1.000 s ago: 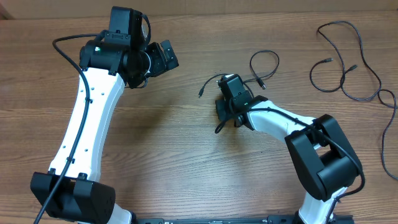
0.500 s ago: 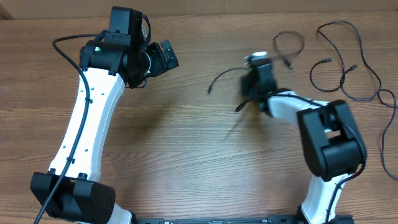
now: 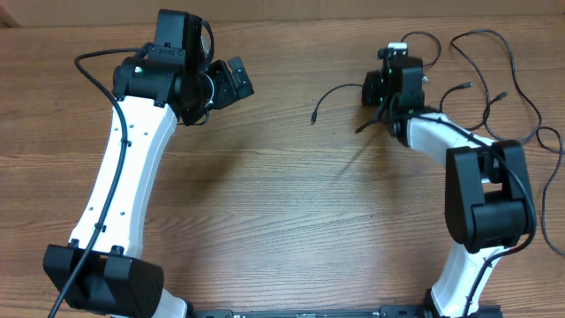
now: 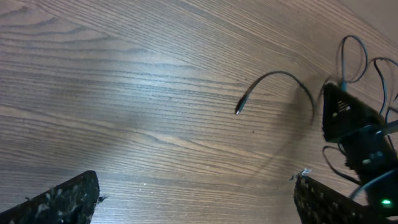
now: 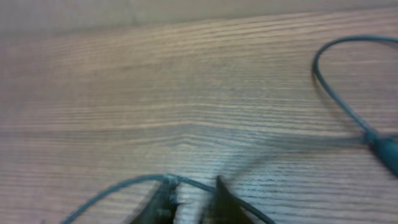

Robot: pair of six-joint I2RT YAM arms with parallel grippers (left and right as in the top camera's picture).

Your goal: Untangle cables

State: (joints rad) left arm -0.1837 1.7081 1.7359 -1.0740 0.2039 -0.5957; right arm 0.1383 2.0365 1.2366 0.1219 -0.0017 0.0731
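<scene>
As the left arm [image 3: 124,168] waits off to the side, the right arm [image 3: 481,194] is reaching among the cords at the far right of the worktop [image 3: 291,230].
Left end effector [image 3: 234,81] at upper left, fingers [image 4: 62,199] spread wide, nothing in them; right end effector [image 5: 191,198] shows tips a sliver apart, the shorter cable [image 4: 273,73] crossing them, too blurred to say whether it's pinched; longer cable [image 3: 516,75] sprawls in loose loops just beside, near the right edge; the shorter one's plug [image 4: 239,107] lies free on the wood.
</scene>
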